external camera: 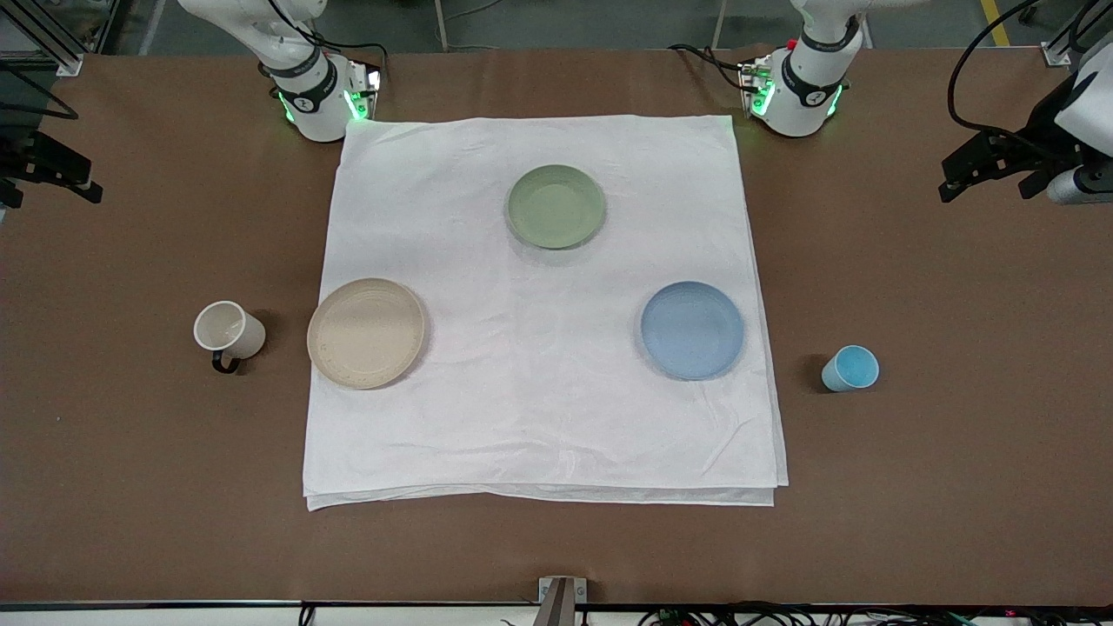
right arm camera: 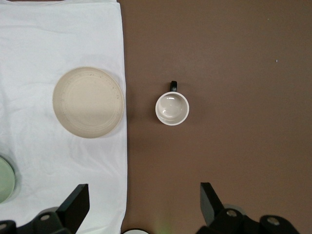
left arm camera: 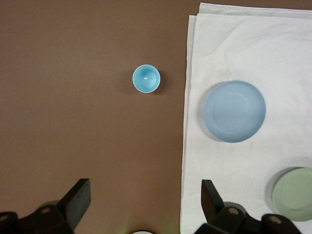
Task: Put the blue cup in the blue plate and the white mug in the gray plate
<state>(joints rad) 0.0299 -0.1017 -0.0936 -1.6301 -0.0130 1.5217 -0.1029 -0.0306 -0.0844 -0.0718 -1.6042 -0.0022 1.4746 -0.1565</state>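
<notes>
The blue cup (external camera: 850,368) stands upright on the bare brown table, off the cloth toward the left arm's end; it also shows in the left wrist view (left arm camera: 146,78). The blue plate (external camera: 693,329) (left arm camera: 235,111) lies on the white cloth beside it. The white mug (external camera: 228,331) (right arm camera: 171,108) stands on the bare table toward the right arm's end, dark handle toward the front camera. The gray plate (external camera: 366,332) (right arm camera: 88,102) lies on the cloth beside it. My left gripper (left arm camera: 145,197) is open and empty, high over the table. My right gripper (right arm camera: 144,200) is open and empty, high too.
A sage-green plate (external camera: 556,206) lies on the white cloth (external camera: 539,417), nearer the robots' bases. The cloth covers the middle of the brown table (external camera: 939,487). Both arm bases stand along the table's back edge.
</notes>
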